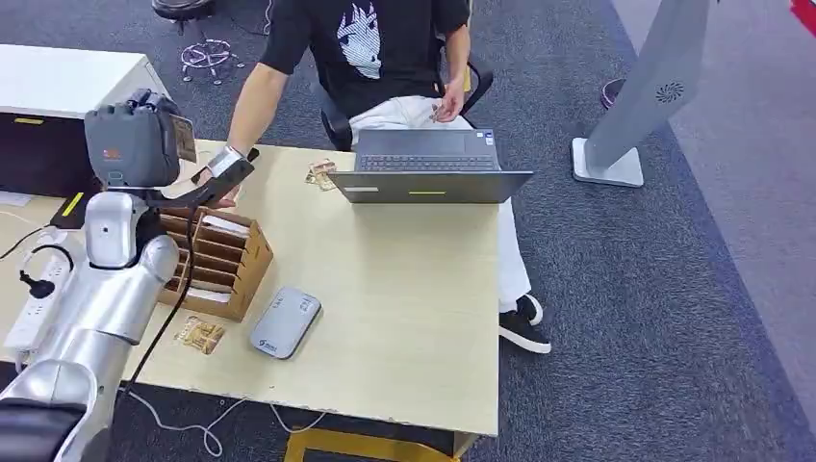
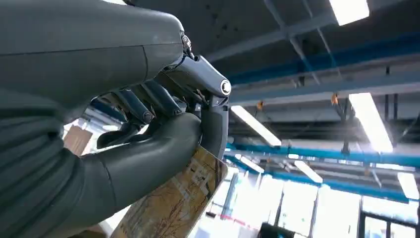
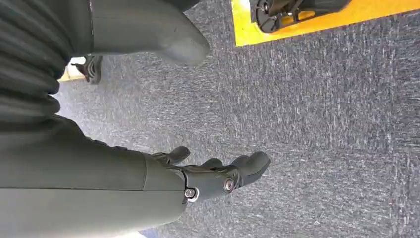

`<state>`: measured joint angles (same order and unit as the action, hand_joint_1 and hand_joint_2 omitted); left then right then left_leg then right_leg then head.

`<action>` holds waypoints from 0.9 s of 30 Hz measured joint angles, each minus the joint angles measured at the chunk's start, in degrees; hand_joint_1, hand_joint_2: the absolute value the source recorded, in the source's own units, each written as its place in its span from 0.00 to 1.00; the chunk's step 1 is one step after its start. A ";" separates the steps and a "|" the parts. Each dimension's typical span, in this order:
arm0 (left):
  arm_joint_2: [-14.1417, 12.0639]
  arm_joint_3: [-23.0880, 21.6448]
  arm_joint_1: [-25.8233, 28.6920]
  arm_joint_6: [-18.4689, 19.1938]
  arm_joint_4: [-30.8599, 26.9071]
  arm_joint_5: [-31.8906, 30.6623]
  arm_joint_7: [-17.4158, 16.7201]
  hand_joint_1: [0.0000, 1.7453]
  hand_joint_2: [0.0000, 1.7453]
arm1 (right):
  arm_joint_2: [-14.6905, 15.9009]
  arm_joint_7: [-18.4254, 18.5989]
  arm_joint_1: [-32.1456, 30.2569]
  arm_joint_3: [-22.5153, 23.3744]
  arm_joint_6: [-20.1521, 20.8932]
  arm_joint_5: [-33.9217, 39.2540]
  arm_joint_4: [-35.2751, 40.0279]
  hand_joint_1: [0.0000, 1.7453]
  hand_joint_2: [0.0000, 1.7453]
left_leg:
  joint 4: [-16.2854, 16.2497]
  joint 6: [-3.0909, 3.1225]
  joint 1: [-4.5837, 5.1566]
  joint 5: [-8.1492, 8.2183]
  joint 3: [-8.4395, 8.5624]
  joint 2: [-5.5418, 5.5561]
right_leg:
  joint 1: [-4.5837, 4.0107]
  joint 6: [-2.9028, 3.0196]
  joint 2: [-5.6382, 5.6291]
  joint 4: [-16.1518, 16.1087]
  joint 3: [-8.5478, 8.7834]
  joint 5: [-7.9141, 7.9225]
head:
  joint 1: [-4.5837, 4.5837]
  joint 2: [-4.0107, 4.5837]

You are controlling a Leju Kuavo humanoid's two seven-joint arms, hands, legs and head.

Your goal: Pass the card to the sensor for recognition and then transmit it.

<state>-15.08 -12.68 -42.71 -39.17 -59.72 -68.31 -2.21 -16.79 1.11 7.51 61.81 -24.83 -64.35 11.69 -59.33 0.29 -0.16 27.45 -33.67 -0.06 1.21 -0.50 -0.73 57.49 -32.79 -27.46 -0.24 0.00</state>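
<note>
From my head view, my left hand (image 1: 226,166) is raised over the pale wooden table (image 1: 404,318), above the brown slotted card rack (image 1: 216,260), with a seated person's hand (image 1: 219,192) lower down by the table; the grey flat sensor box (image 1: 285,321) lies nearer me. My left wrist view shows thumb and fingers pinching the tan printed card (image 2: 173,203). My right hand (image 3: 218,176) hangs slack, holding nothing, over grey carpet. I judge this the carry; probably I must next keep hold.
</note>
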 joint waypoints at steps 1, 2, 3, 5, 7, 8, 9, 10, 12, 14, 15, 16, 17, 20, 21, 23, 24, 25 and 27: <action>-0.24 0.30 -0.13 0.02 -1.47 -0.52 0.00 1.00 1.00 | 0.00 0.00 -0.01 -0.04 -0.02 0.09 0.00 0.00 1.00 | 0.00 0.00 0.00 0.00 0.00 0.00 | 0.00 0.00 0.00 0.00 0.00 0.00 | 0.02 0.00; -0.44 0.63 -0.29 0.09 -2.49 -1.05 0.00 1.00 1.00 | 0.00 0.00 -0.01 -0.09 -0.04 0.15 0.00 0.00 1.00 | 0.00 0.00 0.00 0.00 0.00 0.01 | 0.00 0.00 0.00 0.00 0.00 0.00 | -0.02 0.00; -0.61 0.92 -0.52 0.11 -3.34 -1.38 -0.02 1.00 1.00 | 0.00 0.00 -0.03 -0.11 -0.04 0.17 0.00 0.00 1.00 | 0.00 0.00 0.00 0.00 0.00 0.00 | 0.00 0.00 0.00 0.00 0.00 0.00 | 0.00 0.00; -1.03 1.16 -0.88 0.35 -4.85 -1.90 -0.11 1.00 1.00 | 0.00 -0.09 -0.08 -0.13 -0.15 0.48 0.00 0.00 1.00 | 0.01 0.00 0.00 0.00 0.00 0.00 | 0.00 0.00 0.01 0.00 0.00 0.00 | 0.00 0.00; -1.31 1.57 -1.22 1.07 -5.72 -2.27 -0.20 1.00 1.00 | 0.00 -0.09 -0.08 -0.17 -0.17 0.98 0.00 0.00 1.00 | 0.01 0.00 -0.01 0.00 0.01 0.00 | -0.01 0.00 0.00 0.00 0.00 0.00 | 0.00 0.02; -1.40 1.73 -1.40 1.38 -5.87 -2.60 -0.28 1.00 1.00 | 0.00 -0.11 -0.08 -0.17 -0.20 1.05 0.00 0.00 1.00 | 0.01 0.00 0.00 0.00 0.01 0.01 | -0.01 0.00 0.01 0.00 0.01 0.00 | -0.02 0.00; -1.57 1.88 -1.52 1.68 -5.90 -2.94 -0.45 1.00 1.00 | 0.00 -0.13 -0.09 -0.17 -0.24 1.09 0.00 0.00 1.00 | 0.01 0.00 -0.01 -0.01 0.01 0.00 | -0.01 0.00 0.00 0.00 0.00 0.00 | 0.02 0.00; -1.66 1.94 -1.65 1.92 -5.90 -3.17 -0.74 1.00 1.00 | 0.00 -0.15 -0.11 -0.17 -0.26 1.11 0.00 0.00 1.00 | 0.01 0.00 -0.01 -0.01 0.01 0.00 | -0.01 0.00 0.00 0.00 0.00 0.00 | -0.02 0.00; -2.31 2.16 -2.76 2.62 -5.33 -5.18 -2.52 1.00 1.00 | 0.02 -0.15 -0.10 -0.20 -0.42 1.09 0.00 0.00 1.00 | 0.00 -0.01 -0.04 -0.02 -0.03 0.00 | -0.04 0.00 0.00 0.01 0.00 0.01 | 0.00 0.00; -3.79 2.64 -6.39 3.06 -1.12 -7.17 -4.55 1.00 1.00 | 0.11 -0.13 -0.08 -0.28 -0.57 1.14 0.02 0.00 1.00 | 0.00 -0.01 -0.05 -0.02 -0.02 -0.03 | -0.05 0.01 -0.02 0.02 0.00 0.03 | 0.06 0.00; -4.72 2.88 -8.20 3.15 1.26 -7.80 -5.10 1.00 1.00 | 0.20 -0.13 -0.10 -0.28 -0.61 1.27 0.02 0.00 1.00 | 0.01 -0.01 -0.05 -0.02 -0.01 -0.08 | -0.05 0.01 -0.07 0.02 -0.02 0.04 | 0.02 0.00; -5.64 3.17 -9.96 3.17 3.51 -8.26 -5.42 1.00 1.00 | 0.26 -0.07 -0.16 -0.28 -0.66 1.40 0.02 0.00 1.00 | 0.00 -0.01 -0.05 -0.02 0.00 -0.09 | -0.05 0.01 -0.08 0.02 -0.04 0.04 | 0.07 0.00; -6.27 3.62 -11.41 3.10 5.91 -8.52 -5.55 1.00 1.00 | 0.35 -0.04 -0.18 -0.28 -0.77 1.72 0.04 0.00 1.00 | 0.01 -0.02 -0.04 -0.02 0.01 -0.09 | -0.05 0.01 -0.08 0.02 -0.04 0.04 | 0.04 0.00; -7.54 4.08 -14.21 2.73 10.90 -8.70 -5.70 1.00 1.00 | 0.57 0.00 -0.11 -0.28 -0.83 1.97 0.04 0.00 1.00 | 0.01 -0.02 -0.05 -0.03 0.00 -0.04 | -0.05 0.01 -0.05 0.02 -0.03 0.03 | 0.04 0.00; -7.72 4.22 -14.65 2.65 12.00 -8.80 -5.79 1.00 1.00 | 0.61 0.00 -0.10 -0.28 -0.83 1.97 0.04 0.00 1.00 | 0.01 -0.02 -0.05 -0.03 -0.01 -0.04 | -0.05 0.01 -0.05 0.02 -0.03 0.03 | 0.04 0.00; -7.93 4.35 -15.34 2.47 13.78 -9.13 -6.36 1.00 1.00 | 0.70 0.00 -0.10 -0.28 -0.87 1.97 0.04 0.00 1.00 | 0.01 -0.02 -0.04 -0.03 -0.02 -0.03 | -0.04 0.00 -0.05 0.02 -0.02 0.03 | 0.04 0.00; -8.00 4.35 -15.57 2.32 14.52 -9.29 -6.49 1.00 1.00 | 0.74 0.00 -0.10 -0.28 -0.87 1.97 0.04 0.00 1.00 | 0.01 -0.02 -0.04 -0.02 -0.03 -0.03 | -0.04 0.00 -0.05 0.02 -0.02 0.03 | 0.04 0.00; -8.00 4.37 -15.75 1.99 15.30 -9.37 -6.64 1.00 1.00 | 0.79 0.00 -0.11 -0.28 -0.87 1.94 0.04 0.00 1.00 | 0.01 -0.02 -0.04 -0.02 -0.03 -0.03 | -0.04 0.00 -0.05 0.02 -0.02 0.03 | 0.07 0.00; -8.00 4.37 -16.03 1.59 16.31 -9.53 -6.82 1.00 1.00 | 0.85 0.00 -0.12 -0.31 -0.87 1.90 0.04 0.00 1.00 | 0.01 -0.02 -0.03 -0.02 -0.03 -0.02 | -0.02 0.00 -0.05 0.02 -0.02 0.03 | 0.04 0.00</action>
<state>-23.08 -8.31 -58.74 -37.57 -43.41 -77.83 -9.03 -15.93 1.11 7.38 61.51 -25.70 -62.45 11.74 -59.33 0.27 -0.19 27.43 -33.71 -0.08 1.19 -0.50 -0.78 57.51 -32.81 -27.43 -0.20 0.00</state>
